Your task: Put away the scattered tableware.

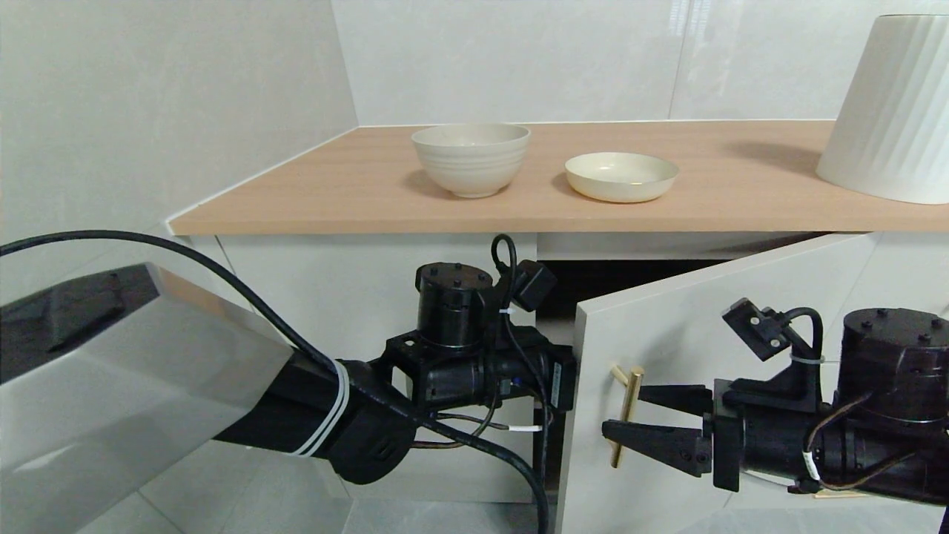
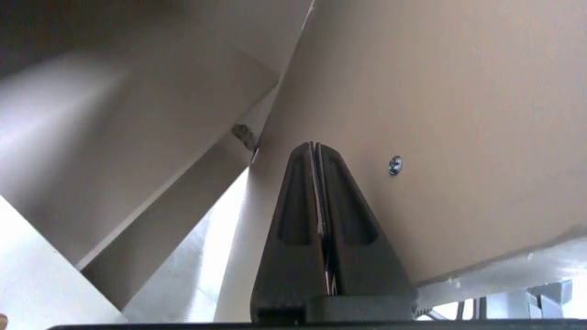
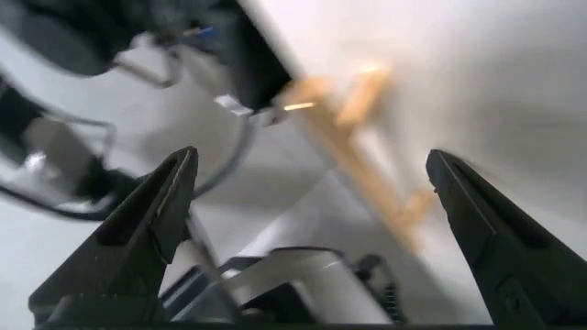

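On counter [image 1: 741, 194], bowl [image 1: 471, 159] and plate [image 1: 621, 176] well above right pincer [image 1: 623, 410].

One bowl [image 1: 471, 158], one shallow dish [image 1: 621, 176], one ribbed white shade [image 1: 890, 111], one cabinet door [image 1: 667, 319], one brass handle [image 1: 629, 404].

We're seeing a matt wood-grain surface [image 1: 741, 185]; the bowl [image 1: 471, 159] looks like glazed ceramic, finely ribbed; the dish [image 1: 621, 176] is smooth and glossy; the cabinet door [image 1: 689, 319] is matt white; its handle [image 1: 629, 400] is brass-like metal; the right end effector [image 1: 623, 411] is matt black plastic.
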